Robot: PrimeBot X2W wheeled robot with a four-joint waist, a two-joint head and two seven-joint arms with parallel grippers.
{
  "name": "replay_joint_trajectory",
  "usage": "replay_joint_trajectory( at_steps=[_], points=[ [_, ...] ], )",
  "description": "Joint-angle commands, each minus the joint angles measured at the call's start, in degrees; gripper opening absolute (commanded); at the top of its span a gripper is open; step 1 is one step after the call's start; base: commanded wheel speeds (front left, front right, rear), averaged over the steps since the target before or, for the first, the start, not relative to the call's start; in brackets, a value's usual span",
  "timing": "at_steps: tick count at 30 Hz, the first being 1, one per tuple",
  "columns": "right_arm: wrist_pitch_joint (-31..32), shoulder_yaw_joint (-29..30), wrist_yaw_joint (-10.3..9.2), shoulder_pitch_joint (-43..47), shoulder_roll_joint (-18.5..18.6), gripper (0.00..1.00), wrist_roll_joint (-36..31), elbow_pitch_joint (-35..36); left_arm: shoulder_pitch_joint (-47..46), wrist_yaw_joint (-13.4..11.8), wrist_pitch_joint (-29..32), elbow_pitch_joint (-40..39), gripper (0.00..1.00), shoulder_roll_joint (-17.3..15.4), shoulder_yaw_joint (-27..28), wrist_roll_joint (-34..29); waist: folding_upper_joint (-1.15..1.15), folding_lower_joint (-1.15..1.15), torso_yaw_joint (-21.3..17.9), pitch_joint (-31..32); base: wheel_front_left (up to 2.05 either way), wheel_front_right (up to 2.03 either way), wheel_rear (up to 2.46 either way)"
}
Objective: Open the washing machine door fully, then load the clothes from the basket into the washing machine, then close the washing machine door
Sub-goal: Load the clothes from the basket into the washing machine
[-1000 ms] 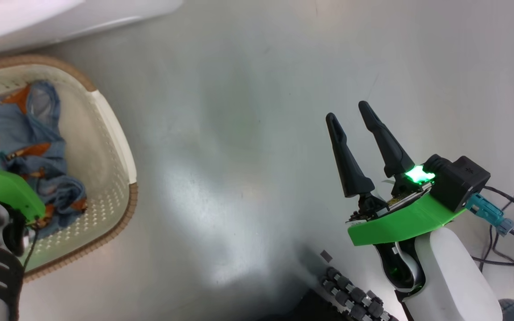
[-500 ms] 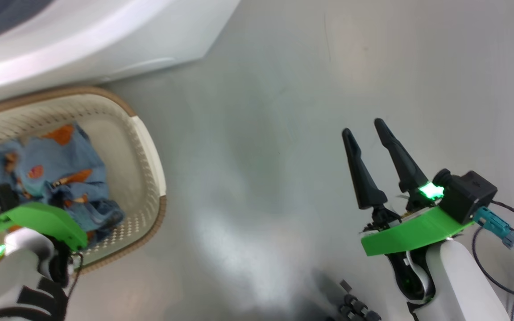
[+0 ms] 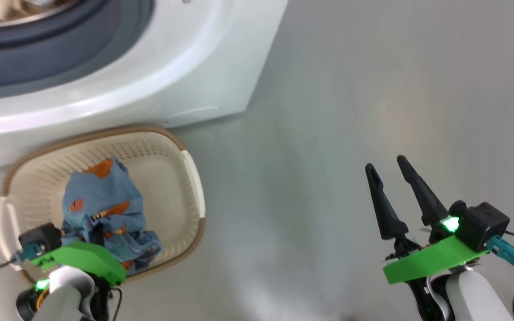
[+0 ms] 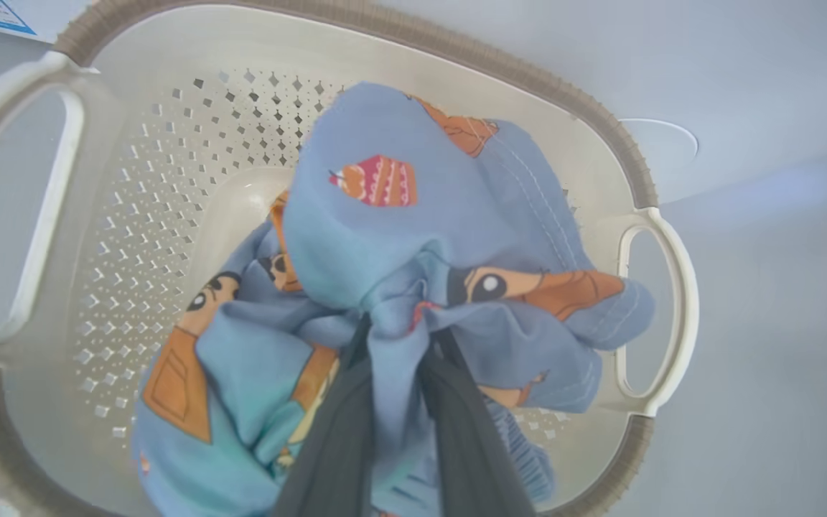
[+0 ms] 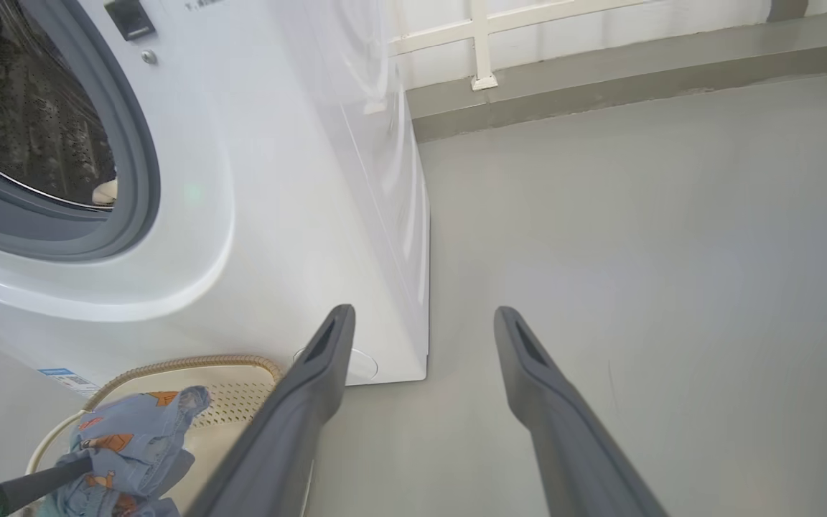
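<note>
Clothes [image 4: 413, 237], light blue with orange-brown cartoon prints, bunched in the basket [image 3: 192, 178]; left claw [image 4: 399, 337] clenched on a fold of them, cloth pinched between its dark fingers; basket on the grey floor [image 3: 328, 133], just before the washing machine [image 3: 194, 67], below its mouth; grey gasket [image 5: 137, 143] and steel drum [image 5: 26, 108] uncovered, something pale at the drum's lower lip; right claw [image 3: 385, 161] released, jaws apart, holding nothing, over bare floor well right of the basket; teal-plugged cable [image 3: 509, 261] at its wrist.

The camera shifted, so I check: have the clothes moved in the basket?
Yes: within the basket, the clothes have bunched up toward the left gripper.
</note>
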State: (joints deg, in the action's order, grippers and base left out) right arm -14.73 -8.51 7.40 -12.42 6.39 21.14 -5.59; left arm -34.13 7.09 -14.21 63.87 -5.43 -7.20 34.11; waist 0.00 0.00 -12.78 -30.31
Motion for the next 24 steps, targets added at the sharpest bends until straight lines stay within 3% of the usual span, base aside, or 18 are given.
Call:
replay_joint_trajectory(
  at_steps=[1,15,24],
  points=[
    [-0.3,-1.0,0.09,2.2,1.0,1.00,-0.4,1.1,3.2,0.2,-0.8,-2.6,0.00,-0.9,1.5,0.2,0.00,0.00,3.9,5.3,0.00,0.00,0.00],
    [-0.3,-0.7,0.09,9.6,3.7,1.00,-0.6,-0.3,22.7,-0.7,-0.8,-25.4,0.00,2.0,5.8,-3.3,0.00,0.00,7.6,20.3,0.00,0.00,0.00],
    [-0.3,-1.0,0.09,14.4,4.3,1.00,-0.5,-0.5,33.2,-1.5,-0.8,-35.5,0.00,2.5,6.2,-4.8,0.00,0.00,8.3,27.4,0.00,0.00,0.00]
  ],
)
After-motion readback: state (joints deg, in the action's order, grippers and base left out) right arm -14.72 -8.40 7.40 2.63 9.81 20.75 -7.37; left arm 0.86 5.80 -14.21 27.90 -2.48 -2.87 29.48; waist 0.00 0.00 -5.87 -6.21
